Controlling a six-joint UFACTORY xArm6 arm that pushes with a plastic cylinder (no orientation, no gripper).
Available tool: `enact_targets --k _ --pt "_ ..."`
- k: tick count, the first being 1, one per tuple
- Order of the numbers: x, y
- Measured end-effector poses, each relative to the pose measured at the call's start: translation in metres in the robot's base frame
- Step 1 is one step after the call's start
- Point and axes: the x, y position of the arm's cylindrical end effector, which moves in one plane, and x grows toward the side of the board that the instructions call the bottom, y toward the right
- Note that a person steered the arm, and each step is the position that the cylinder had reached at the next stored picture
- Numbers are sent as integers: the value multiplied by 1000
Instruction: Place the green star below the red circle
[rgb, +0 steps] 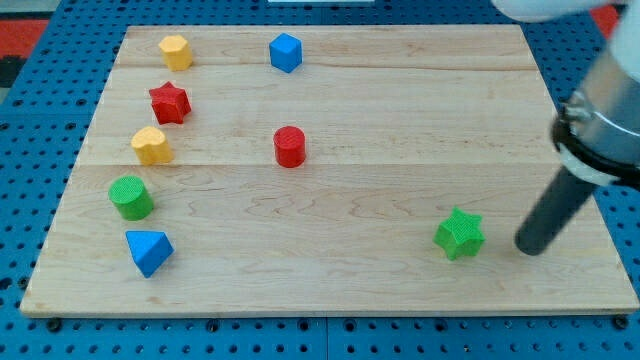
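The green star (460, 234) lies on the wooden board at the view's lower right. The red circle (289, 146) stands near the board's middle, well to the upper left of the star. My tip (530, 246) rests on the board just to the right of the green star, a small gap apart from it. The dark rod rises up and to the right toward the arm at the view's right edge.
On the view's left side stand a yellow hexagon (175, 51), a red star (169, 102), a yellow heart (151, 146), a green circle (130, 197) and a blue triangle (149, 251). A blue block (285, 52) sits at the top. The board's right edge (600, 230) is near my tip.
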Motion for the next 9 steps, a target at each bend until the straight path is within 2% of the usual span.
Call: enact_targets --k 2,3,4,5,6,7,8,9 --pt "3 -130" --pt "-20 -89" --pt "-35 -117" --pt "-15 -186" --pt "-12 -196" --pt "1 -131" --pt "30 -166" --pt "35 -190"
